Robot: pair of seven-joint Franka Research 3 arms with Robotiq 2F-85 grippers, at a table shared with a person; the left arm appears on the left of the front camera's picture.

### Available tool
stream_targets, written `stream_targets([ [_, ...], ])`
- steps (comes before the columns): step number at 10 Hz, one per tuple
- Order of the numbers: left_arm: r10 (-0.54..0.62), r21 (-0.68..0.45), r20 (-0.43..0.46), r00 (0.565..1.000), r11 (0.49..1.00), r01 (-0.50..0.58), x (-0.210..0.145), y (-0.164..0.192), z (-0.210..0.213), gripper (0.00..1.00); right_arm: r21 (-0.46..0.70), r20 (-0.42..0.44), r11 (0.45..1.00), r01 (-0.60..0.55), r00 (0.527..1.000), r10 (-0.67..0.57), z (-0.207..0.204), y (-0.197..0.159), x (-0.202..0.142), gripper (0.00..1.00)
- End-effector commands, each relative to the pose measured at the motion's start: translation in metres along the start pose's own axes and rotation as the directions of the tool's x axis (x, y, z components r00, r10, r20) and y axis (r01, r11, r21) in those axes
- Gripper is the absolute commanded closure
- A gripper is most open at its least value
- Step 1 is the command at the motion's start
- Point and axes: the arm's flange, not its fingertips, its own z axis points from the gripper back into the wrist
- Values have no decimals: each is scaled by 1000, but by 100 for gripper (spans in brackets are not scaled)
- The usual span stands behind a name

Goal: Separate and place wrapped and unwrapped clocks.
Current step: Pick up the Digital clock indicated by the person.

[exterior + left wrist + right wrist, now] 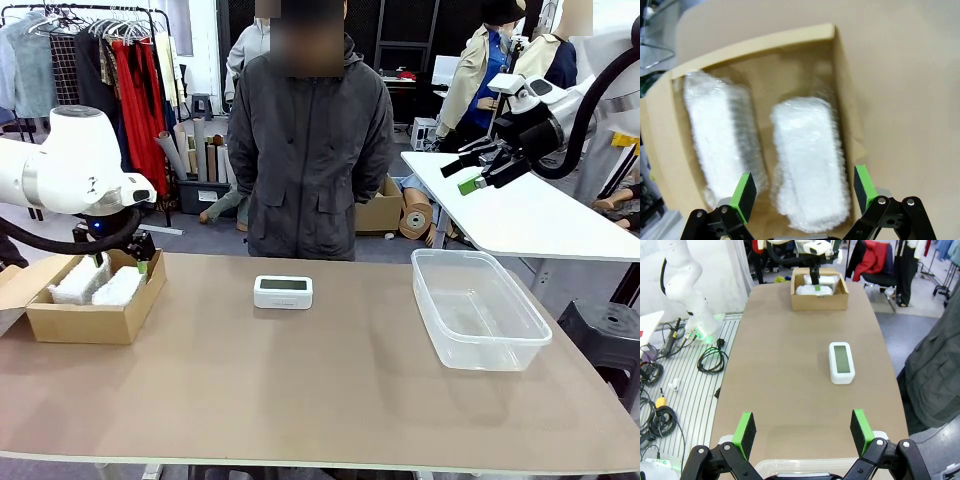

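Observation:
Two wrapped clocks, white bubble-wrap bundles (78,283) (118,287), lie side by side in a cardboard box (85,323) at the table's left. My left gripper (120,263) hangs open just above them. In the left wrist view its green pads (744,192) straddle the right-hand bundle (810,150), with the other bundle (722,130) beside it; I cannot tell whether they touch. The unwrapped clock (283,291), white with a grey-green screen, rests mid-table, also seen as the clock (841,362). My right gripper (465,172) is raised high at the right, open and empty.
A clear plastic bin (488,352) stands on the table's right side, under my right gripper (802,427). A person stands at the far edge, hands behind their back. A white table (540,215) lies behind at the right. The brown tabletop (300,390) is bare near me.

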Motion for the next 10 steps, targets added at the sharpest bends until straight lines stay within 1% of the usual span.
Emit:
stream_targets([
  [1,-155,-202,-71,985,970,138,-3,-3,11,0,-2,-2,1000,-4,1000,4,1,0,1,0],
  [2,-221,-275,-59,974,941,197,0,1,17,0,-2,-2,1000,-4,1000,4,1,0,1,0],
  [3,-272,-344,-24,962,906,248,0,-5,20,0,-2,-2,1000,-4,1000,4,1,0,1,0],
  [4,-337,-419,11,942,853,310,2,0,24,0,-2,-2,1000,-4,1000,4,1,0,1,0],
  [5,-390,-451,82,917,806,383,4,3,28,0,-2,-2,1000,-4,1000,4,1,0,1,0],
  [6,-451,-484,154,879,741,466,4,5,38,0,-2,-2,1000,-4,1000,4,1,0,1,0],
  [7,-499,-484,282,820,664,570,5,4,49,0,-2,-2,1000,-4,1000,4,1,0,1,0],
  [8,-512,-450,405,757,610,653,6,1,60,0,-2,-2,1000,-4,1000,4,1,0,1,0],
  [9,-524,-425,506,685,540,727,8,-1,72,0,-2,-2,1000,-4,1000,4,1,0,1,0],
  [10,-529,-379,587,612,488,786,9,0,83,0,-2,-2,1000,-4,1000,4,1,0,1,0],
])
